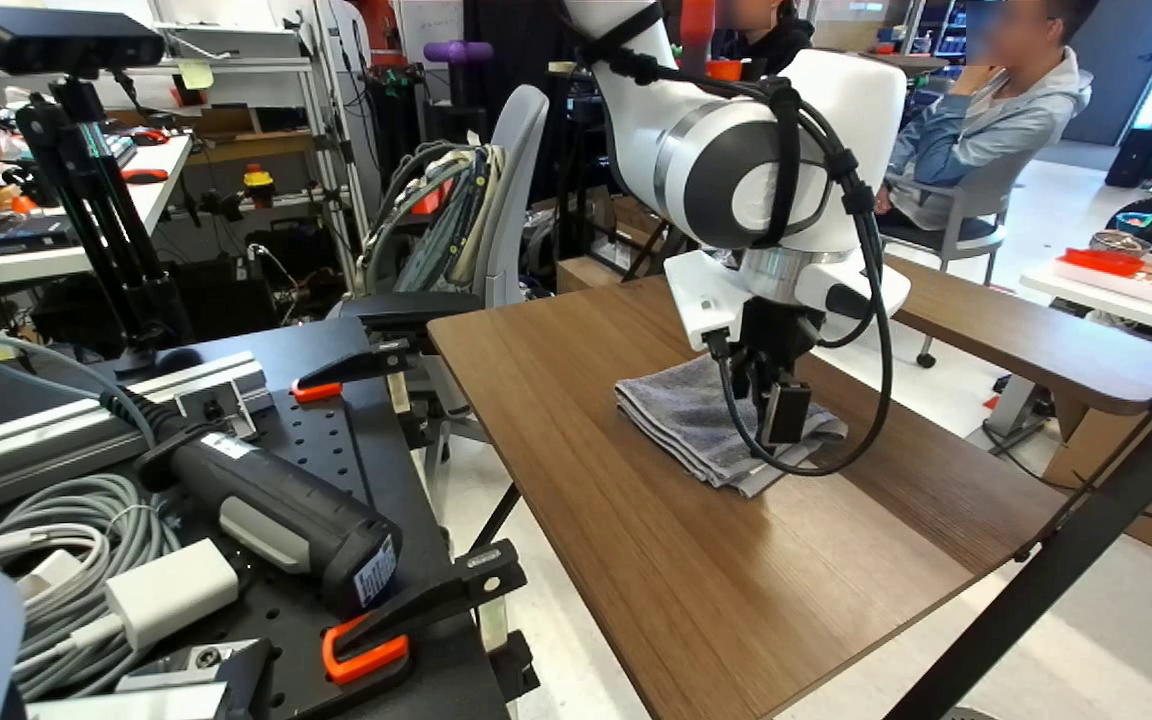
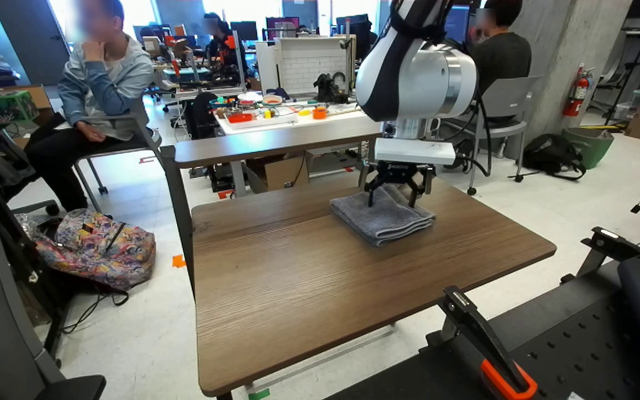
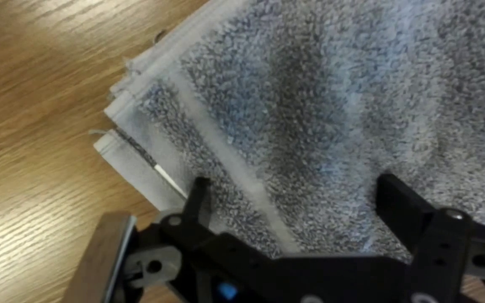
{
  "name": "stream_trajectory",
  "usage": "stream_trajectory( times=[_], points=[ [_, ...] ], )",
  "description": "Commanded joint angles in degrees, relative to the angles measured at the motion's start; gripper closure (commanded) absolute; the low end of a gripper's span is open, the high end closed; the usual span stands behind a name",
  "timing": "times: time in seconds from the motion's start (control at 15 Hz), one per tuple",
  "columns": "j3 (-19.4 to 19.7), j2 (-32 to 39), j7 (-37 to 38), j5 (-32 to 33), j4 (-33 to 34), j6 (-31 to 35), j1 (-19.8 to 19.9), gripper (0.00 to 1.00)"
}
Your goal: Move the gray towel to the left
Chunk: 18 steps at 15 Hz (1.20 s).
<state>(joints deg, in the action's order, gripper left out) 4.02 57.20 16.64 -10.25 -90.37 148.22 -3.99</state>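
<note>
Poised, pointing down at gray towel [image 2: 378, 222] in both exterior views, w/ gripper [image 2: 391, 203] released & fingers [image 3: 402, 206] spread well apart, tips on or just above towel; can't tell which. Hung from white arm [image 2: 431, 83], w/ black cable [image 1: 873, 270] looping down alongside. As for towel: lying folded in layers, slightly rumpled, on brown table [image 2: 275, 272], nearer far edge than near edge in an exterior view. Seen close in wrist view: pale band across towel btwn fingers, plus stacked edges & loose threads nr. corner. Beside table in both exterior views: black bench [image 1: 331, 435] w/ clamps [image 1: 446, 595] & black tool [image 1: 306, 500], plus gray cable coil [image 1: 116, 515] in an exterior view. In bkgd. of both exterior views: seated person [image 2: 106, 80] w/ blurred face. On pale floor [image 2: 148, 333] in an exterior view: patterned backpack [image 2: 103, 250], nr. same person. Also in bkgd. there: red extinguisher [image 2: 578, 91] by gray pillar [image 2: 570, 39].
</note>
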Motion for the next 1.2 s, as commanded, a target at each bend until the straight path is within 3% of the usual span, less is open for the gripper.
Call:
stream_trajectory(
  times=[0.0, 1.13],
  points=[
    [0.7, 2.7, 3.1, 1.5, 3.8, -1.2, -2.4, 0.0],
    [-0.7, 4.3, 11.3, 1.0, 4.4, 0.7, -13.0, 0.0]
  ],
)
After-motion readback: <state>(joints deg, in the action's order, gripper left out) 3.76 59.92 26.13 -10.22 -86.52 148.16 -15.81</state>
